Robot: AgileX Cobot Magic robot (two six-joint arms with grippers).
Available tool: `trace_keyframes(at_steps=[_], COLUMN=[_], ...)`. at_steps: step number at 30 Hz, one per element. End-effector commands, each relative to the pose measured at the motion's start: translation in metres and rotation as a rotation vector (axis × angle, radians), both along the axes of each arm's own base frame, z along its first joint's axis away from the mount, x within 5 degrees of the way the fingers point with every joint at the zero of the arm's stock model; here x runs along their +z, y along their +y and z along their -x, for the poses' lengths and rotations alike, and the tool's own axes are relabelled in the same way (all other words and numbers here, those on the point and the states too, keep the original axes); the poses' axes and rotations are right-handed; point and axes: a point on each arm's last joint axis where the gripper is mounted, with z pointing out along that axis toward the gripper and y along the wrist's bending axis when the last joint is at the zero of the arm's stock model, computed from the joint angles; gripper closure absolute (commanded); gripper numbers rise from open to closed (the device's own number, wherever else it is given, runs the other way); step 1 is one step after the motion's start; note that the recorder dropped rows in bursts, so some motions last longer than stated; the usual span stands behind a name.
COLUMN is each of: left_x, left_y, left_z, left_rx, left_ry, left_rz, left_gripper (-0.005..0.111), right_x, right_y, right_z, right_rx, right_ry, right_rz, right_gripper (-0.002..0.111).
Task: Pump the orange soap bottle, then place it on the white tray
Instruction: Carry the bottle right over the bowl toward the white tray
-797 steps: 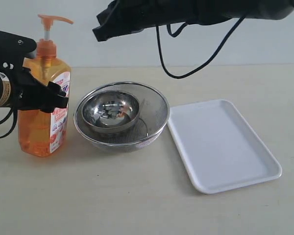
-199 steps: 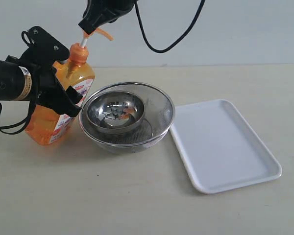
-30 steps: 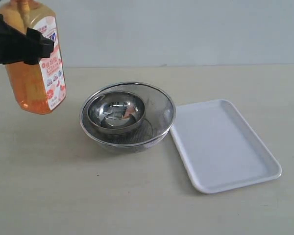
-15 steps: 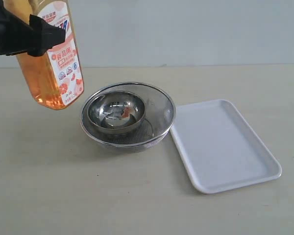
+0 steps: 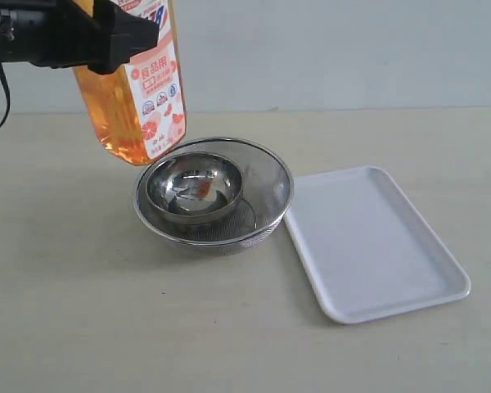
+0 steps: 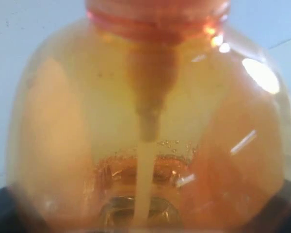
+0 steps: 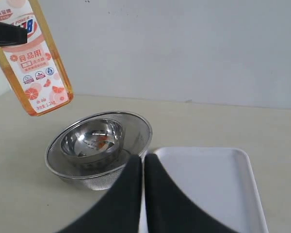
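The orange soap bottle [image 5: 135,106] hangs in the air, slightly tilted, its base just above the left rim of the steel bowls. My left gripper [image 5: 119,33] is shut on its upper body; the pump head is cut off by the top of the exterior view. The left wrist view is filled by the bottle's [image 6: 150,121] shoulder with its dip tube inside. The white tray [image 5: 376,246] lies flat to the right of the bowls with nothing on it. My right gripper [image 7: 144,162] is shut and holds nothing, well back from the tray. It is out of the exterior view.
A small steel bowl [image 5: 195,187] sits inside a larger mesh steel bowl [image 5: 266,176] between the bottle and the tray. The bottle's orange reflection shows in the small bowl [image 7: 92,138]. Bare tabletop lies in front of the bowls and left of them.
My left gripper has carried the bottle up off the table and a little to the right, to just over the bowls' left rim. The bowls and tray have not moved.
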Motion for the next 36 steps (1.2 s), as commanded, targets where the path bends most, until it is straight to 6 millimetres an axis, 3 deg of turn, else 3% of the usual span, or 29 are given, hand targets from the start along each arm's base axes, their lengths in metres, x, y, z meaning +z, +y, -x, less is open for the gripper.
trace_keyframes(at_steps=[1, 13, 26, 36], left_x=[0.017, 0.011, 0.010, 0.008], left_y=[-0.007, -0.037, -0.059, -0.106], left_z=[0.006, -0.001, -0.021, -0.026], left_rx=[-0.008, -0.089, -0.200, -0.281], left_ry=[-0.046, -0.023, 0.012, -0.003], left_rz=[0.031, 0.024, 0.073, 0.055], left_gripper=[0.102, 0.102, 0.102, 0.102], right_x=[-0.001, -0.001, -0.001, -0.001], right_y=[0.000, 0.000, 0.000, 0.000], right_z=[0.000, 0.000, 0.000, 0.000], right_rx=[-0.003, -0.002, -0.002, -0.002], right_ry=[-0.004, -0.002, -0.003, -0.003], right_rz=[0.000, -0.003, -0.002, -0.002], right_gripper=[0.108, 0.108, 0.108, 0.108])
